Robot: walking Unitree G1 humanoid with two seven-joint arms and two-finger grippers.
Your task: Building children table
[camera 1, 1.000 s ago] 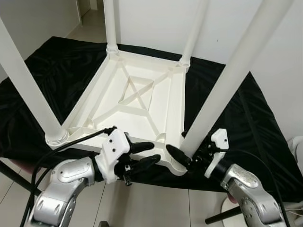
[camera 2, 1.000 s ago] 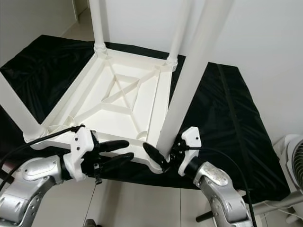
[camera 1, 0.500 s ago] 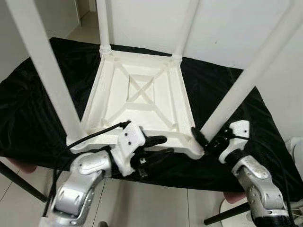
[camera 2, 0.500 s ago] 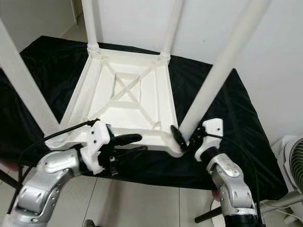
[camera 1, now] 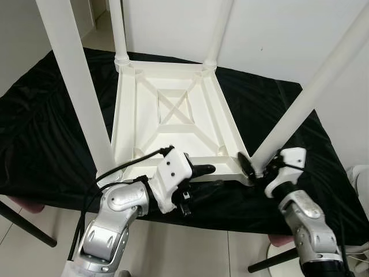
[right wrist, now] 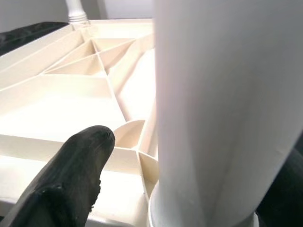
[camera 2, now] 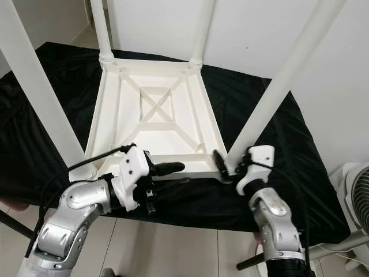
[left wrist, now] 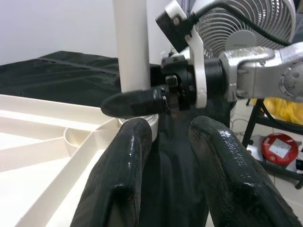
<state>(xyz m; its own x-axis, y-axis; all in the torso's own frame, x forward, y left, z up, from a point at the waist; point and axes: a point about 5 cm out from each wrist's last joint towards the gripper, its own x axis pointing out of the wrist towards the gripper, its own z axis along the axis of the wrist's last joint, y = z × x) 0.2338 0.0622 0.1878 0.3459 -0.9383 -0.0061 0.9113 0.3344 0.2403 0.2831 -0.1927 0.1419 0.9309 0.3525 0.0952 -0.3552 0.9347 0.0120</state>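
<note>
- While the white tabletop (camera 1: 173, 115) lies upside down on the black cloth (camera 1: 46, 127) with all four legs standing up from its corners, it now sits squarer to the robot than a second ago, when its near edge ran at a slant and the near-right corner jutted toward the camera.
- Some of that shift may be the head camera's own movement, yet the grippers' places along the near rim differ too, so I judge the table has been turned on the cloth.
- At the near-right leg (camera 2: 271, 98), the right gripper (camera 2: 229, 166) is open around the base just above the socket, one black finger (right wrist: 71, 184) on the inner side against the ribbed underside.
- Its open fingers have stayed around that leg through the turn.
- Beside the middle of the near rim, the left gripper (camera 1: 203, 178) has its two fingers (left wrist: 123, 175) parted and grasping nothing: one lies over the rim, the other in the air above the cloth.
- Seen from the left wrist, those fingers point across at the right gripper and the leg between its open fingers.
- With four legs fitted, the build looks nearly done; seating this last leg firmly, or flipping the table upright, seems to be what remains.
</note>
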